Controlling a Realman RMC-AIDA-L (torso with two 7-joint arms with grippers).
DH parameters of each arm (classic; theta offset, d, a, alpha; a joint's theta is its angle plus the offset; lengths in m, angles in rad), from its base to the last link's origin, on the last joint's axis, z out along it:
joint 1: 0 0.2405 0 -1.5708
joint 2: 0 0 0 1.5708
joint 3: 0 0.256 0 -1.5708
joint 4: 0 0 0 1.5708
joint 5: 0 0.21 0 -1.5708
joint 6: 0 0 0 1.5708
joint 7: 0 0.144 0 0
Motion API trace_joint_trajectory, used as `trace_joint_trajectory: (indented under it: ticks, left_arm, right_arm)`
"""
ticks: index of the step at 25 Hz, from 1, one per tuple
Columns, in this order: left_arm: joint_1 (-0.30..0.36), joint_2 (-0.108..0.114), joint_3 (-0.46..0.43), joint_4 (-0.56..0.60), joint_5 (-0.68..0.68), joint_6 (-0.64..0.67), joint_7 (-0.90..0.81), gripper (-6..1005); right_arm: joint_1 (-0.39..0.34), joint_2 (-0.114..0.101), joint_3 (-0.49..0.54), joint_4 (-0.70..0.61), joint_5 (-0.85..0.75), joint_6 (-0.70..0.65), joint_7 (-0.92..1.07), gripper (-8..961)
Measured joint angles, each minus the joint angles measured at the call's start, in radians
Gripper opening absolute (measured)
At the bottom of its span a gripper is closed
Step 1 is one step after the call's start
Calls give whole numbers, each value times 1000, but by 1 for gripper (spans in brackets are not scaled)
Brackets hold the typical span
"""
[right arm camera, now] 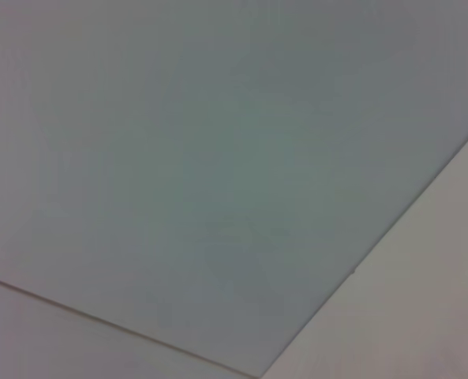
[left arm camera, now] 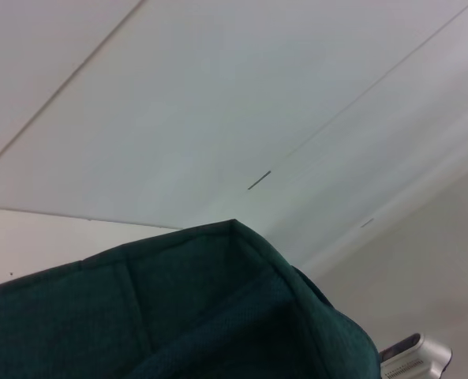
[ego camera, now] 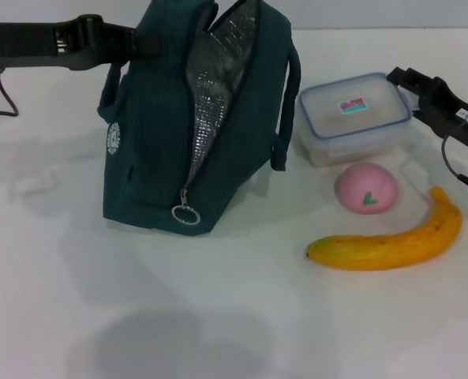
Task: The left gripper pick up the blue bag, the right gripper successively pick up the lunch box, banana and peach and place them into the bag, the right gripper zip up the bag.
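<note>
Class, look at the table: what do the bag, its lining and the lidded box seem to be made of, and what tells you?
The blue bag looks like matte woven fabric, sagging softly. Its lining seems to be silver foil, shiny and quilted. The lunch box appears to be clear, glossy plastic with a blue-rimmed lid.

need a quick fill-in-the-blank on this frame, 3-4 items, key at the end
1. The dark teal fabric bag stands with its zip ____, showing silver foil lining.
2. The pink round peach lies between the clear blue-rimmed plastic lunch box and the ____.
3. The left tool is at the bag's ____ edge.
4. The right tool is beside the ____.

Missing words: open; banana; top; lunch box
</note>
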Motion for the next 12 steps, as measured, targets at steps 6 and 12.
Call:
trace_joint_trajectory:
  ticks: [6,12]
  left_arm:
    - [0,1,1,1,0,2,0,33]
    - [-3,1,1,0,0,2,0,33]
  right_arm:
    - [-5,0,-9,-2,0,-17,-2,436]
    - [-18,0,-9,-12,6,-22,-14,235]
